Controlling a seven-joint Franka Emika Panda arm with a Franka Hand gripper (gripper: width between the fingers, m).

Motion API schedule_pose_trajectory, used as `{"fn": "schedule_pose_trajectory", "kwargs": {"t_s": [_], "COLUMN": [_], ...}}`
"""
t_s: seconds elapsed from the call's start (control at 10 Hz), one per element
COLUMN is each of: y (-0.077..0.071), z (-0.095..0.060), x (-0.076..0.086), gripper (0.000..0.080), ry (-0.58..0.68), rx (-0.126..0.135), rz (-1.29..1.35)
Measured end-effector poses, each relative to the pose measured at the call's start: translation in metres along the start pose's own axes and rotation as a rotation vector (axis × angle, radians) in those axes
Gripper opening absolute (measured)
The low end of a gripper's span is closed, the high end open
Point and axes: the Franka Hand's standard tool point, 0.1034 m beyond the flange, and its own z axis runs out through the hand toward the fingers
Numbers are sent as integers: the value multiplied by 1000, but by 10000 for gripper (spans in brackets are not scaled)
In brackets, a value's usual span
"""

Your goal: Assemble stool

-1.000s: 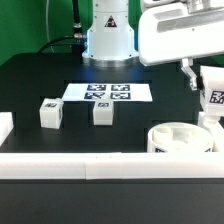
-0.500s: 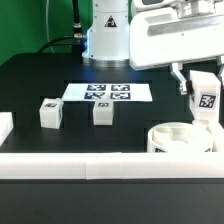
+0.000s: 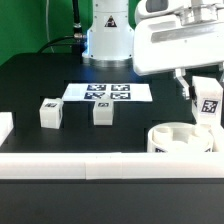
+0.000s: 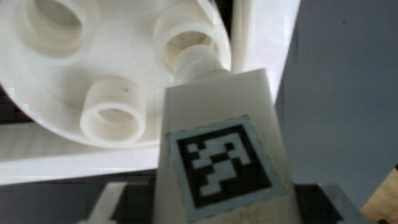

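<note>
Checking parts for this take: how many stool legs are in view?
3. Two legs stand on the table in front of the marker board. The third leg is gripped in the tool above the seat. None appears hidden.

In the exterior view the front border rail [image 3: 90,166] hides the seat's [image 3: 178,138] lower part. The picture's right edge clips the leg [image 3: 209,100] gripped in the hand [image 3: 203,95], and the hand's far finger is partly cut off there too. The wrist view is blurred; there the seat and the leg's upper end run off the frame.
</note>
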Motion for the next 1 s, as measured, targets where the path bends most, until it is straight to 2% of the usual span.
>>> {"fn": "schedule_pose_trajectory", "kwargs": {"t_s": [0.6,1.0], "y": [1,1], "z": [8,9], "x": [-9,-5], "gripper": [327,327], "ry": [-17,18], "rx": [-2,0], "rz": [-6,-12]}}
